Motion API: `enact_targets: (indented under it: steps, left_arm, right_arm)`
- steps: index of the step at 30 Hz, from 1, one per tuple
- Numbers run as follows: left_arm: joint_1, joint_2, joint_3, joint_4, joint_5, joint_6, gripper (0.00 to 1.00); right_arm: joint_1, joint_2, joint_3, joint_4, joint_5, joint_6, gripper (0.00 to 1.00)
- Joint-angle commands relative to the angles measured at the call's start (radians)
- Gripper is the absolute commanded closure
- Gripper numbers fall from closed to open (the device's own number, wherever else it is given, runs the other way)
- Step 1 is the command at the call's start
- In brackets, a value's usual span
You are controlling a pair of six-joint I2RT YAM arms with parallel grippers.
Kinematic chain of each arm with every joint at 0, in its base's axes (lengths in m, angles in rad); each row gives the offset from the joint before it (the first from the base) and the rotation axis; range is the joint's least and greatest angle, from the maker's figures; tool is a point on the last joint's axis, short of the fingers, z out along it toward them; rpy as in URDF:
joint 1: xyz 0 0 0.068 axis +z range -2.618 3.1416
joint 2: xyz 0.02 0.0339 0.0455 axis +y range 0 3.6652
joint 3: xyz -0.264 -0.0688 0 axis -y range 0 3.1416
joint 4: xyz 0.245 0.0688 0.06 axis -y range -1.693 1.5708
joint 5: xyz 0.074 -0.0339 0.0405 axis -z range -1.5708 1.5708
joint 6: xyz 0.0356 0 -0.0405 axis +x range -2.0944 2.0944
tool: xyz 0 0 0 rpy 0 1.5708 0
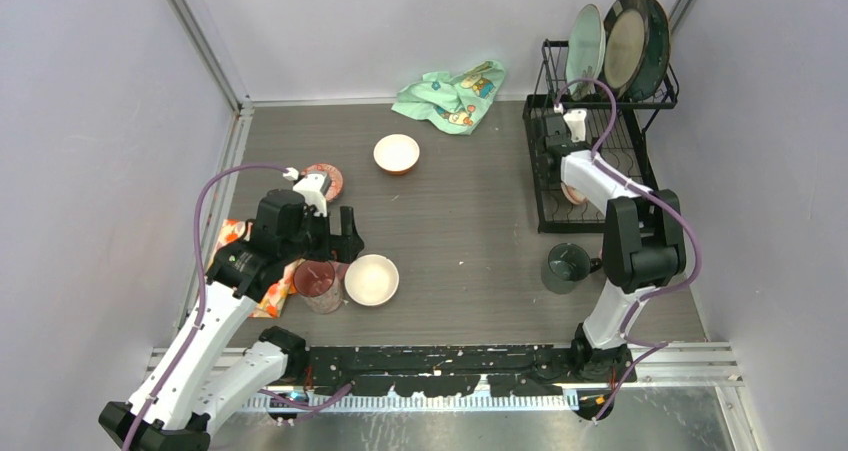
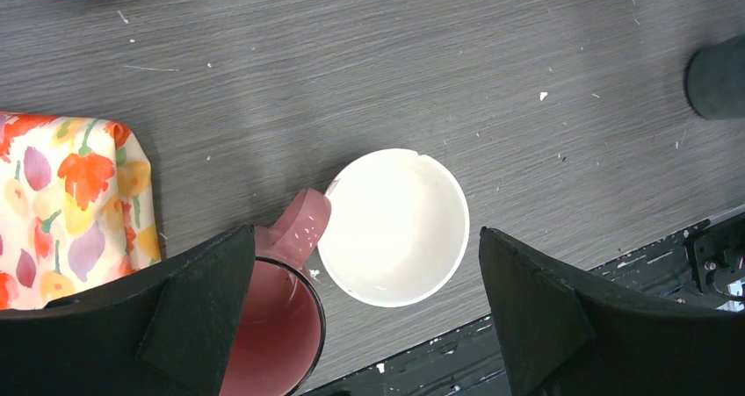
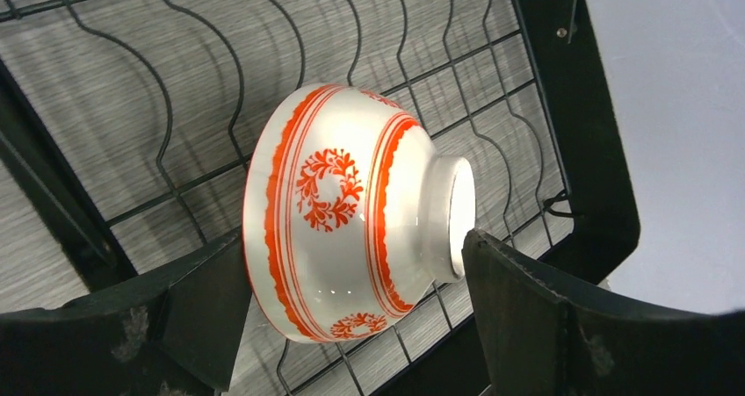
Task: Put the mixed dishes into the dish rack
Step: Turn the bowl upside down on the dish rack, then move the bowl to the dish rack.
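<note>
The black wire dish rack [image 1: 640, 161] stands at the right, with three plates [image 1: 625, 43] upright on its upper shelf. In its lower basket [image 3: 176, 106] a red patterned bowl [image 3: 351, 212] lies on its side on the wires. My right gripper [image 3: 351, 269] is open around it, one finger by the rim and the other at the foot. My left gripper [image 2: 365, 304] hangs open over a pink cup [image 2: 277, 326] and a white bowl [image 2: 394, 226], its left finger above the cup's rim. A dark green cup [image 1: 566, 266] stands near the rack.
An orange floral cloth [image 1: 232, 243] lies under the left arm, and a mint-green cloth [image 1: 450, 93] lies at the back. Another white bowl [image 1: 396, 153] and a patterned bowl [image 1: 330, 176] sit mid-table. The table's near rail [image 2: 562, 343] runs just below the white bowl.
</note>
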Motion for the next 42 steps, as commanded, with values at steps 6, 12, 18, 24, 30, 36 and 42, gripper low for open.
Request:
enact_targets:
  steps: [6, 12, 18, 24, 30, 36, 42]
  left_arm:
    - [-0.004, -0.007, -0.001, 0.038, -0.006, 0.018, 0.0]
    - [-0.006, -0.018, -0.004, 0.041, -0.002, 0.018, 0.0]
    - [-0.006, -0.016, -0.003, 0.041, 0.005, 0.02, 0.0]
    - [-0.009, -0.022, -0.006, 0.044, 0.003, 0.021, 0.0]
    - [-0.013, -0.022, -0.007, 0.044, 0.003, 0.021, 0.0]
    - [-0.015, -0.02, -0.007, 0.044, 0.003, 0.023, 0.0]
    - [-0.015, -0.016, -0.007, 0.045, 0.0, 0.024, 0.0]
  right_arm:
    - [-0.001, -0.139, -0.016, -0.031, -0.124, 0.064, 0.1]
    - [-0.002, -0.177, -0.017, -0.065, -0.16, 0.102, 0.1]
    - [-0.047, -0.268, -0.077, -0.048, -0.326, 0.221, 0.12]
    - [-0.139, -0.341, -0.191, 0.052, -0.542, 0.388, 0.28]
    - [-0.242, -0.353, -0.288, 0.16, -0.684, 0.514, 0.49]
    - [-0.292, -0.35, -0.365, 0.28, -0.747, 0.601, 0.58]
    - [-0.314, -0.362, -0.451, 0.425, -0.742, 0.659, 0.65]
